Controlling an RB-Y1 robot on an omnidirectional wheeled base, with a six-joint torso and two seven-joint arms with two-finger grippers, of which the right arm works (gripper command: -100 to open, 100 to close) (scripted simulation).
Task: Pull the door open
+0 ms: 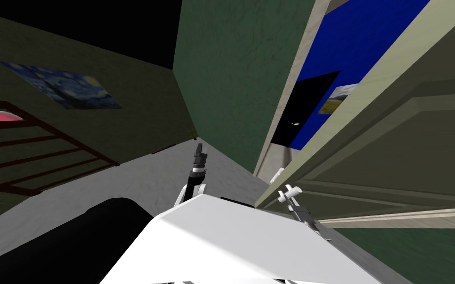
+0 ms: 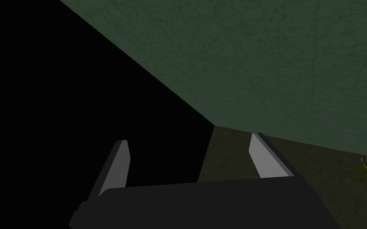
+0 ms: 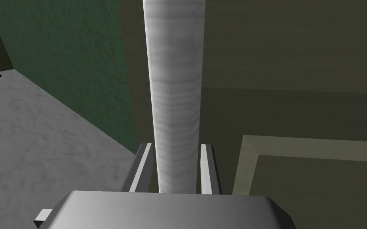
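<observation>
The right gripper [image 3: 176,148] is clamped on the door's handle [image 3: 174,79], a pale grey round bar that runs straight out between its two fingers, each finger pressed against one side of the bar. The handle sits close to the free edge of the door [image 3: 298,59], an olive panelled leaf. In the head view this leaf stands at an angle, away from the pale door frame [image 1: 290,88]. Through the gap between the door's free edge and the frame, a blue wall [image 1: 364,39] and a black area show, so the door is judged to be partly open already. The step in hand therefore looks like the pull itself, with the grasp made and the swing only partly done. The left gripper [image 1: 200,150] hangs ahead of the chest, well apart from the door and out over the grey floor [image 3: 39,139]. Its fingers are spread and hold nothing, and it appears to have no part in this step. The next move probably calls for a firm clamp while the right hand draws back along the curve the leaf follows about its hinges, not in a straight line. The wrist should turn with the handle so that the smooth bar does not slide out through the fingers. The robot stands close to the leaf, so its base likely has to back away or step aside to give the door room to swing.
</observation>
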